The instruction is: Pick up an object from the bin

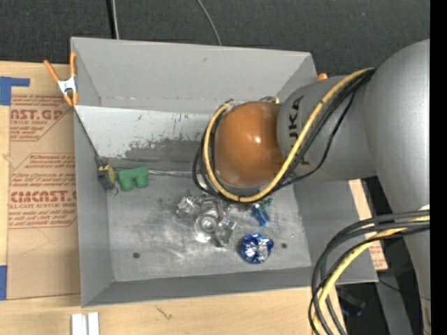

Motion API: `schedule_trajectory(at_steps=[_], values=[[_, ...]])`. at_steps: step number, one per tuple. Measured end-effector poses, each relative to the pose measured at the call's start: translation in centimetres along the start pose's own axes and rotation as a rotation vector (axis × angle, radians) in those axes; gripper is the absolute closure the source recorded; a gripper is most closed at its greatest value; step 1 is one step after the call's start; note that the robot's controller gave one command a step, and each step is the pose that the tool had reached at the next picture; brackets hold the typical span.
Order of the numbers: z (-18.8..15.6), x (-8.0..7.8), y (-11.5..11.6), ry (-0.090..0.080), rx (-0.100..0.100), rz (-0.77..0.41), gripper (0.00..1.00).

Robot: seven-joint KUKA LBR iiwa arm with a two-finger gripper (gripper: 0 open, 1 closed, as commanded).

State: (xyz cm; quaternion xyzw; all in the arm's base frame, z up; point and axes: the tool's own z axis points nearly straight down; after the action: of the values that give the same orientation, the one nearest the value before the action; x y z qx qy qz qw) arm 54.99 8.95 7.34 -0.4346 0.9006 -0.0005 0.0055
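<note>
One arm (349,131) comes in from the right, with its orange cover (241,145) low over the middle of the grey bin (91,257) and a yellow cable (288,165) looped round the cover's edge. The gripper (222,199) sits under that cover, right at the upper edge of a small heap of clear shiny pieces (206,218). Open or closed: cannot tell, the cover blocks it, and nothing can be seen held. The heap is the nearest thing to the gripper. It lies on the bin floor, about centre and slightly toward the near wall. It looks like a tangle of see-through, glassy or silvery bits with bright glints, lumpy and irregular, and single pieces are hard to separate. Just right of the heap, close to the cover's lower right edge, lies a small blue piece (262,215), narrow and tilted. Below that, near the front wall, is a round crumpled blue ball (255,248) with white speckles, apart from the heap but near it. Well off to the left, by the left wall, sits a green block (133,179), chunky with a notched lower side. A small dark thing (106,176) lies just beside it on its left, too small to identify. The floor is scuffed and scratched around the heap.
</note>
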Motion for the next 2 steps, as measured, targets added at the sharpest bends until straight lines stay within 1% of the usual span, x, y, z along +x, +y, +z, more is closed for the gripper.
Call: schedule_trajectory(at_steps=[1,2], values=[[-0.13,0.56,-0.9,-0.009,0.003,-0.295,0.0],[-0.27,0.64,-0.96,-0.003,0.001,-0.296,1.0]])
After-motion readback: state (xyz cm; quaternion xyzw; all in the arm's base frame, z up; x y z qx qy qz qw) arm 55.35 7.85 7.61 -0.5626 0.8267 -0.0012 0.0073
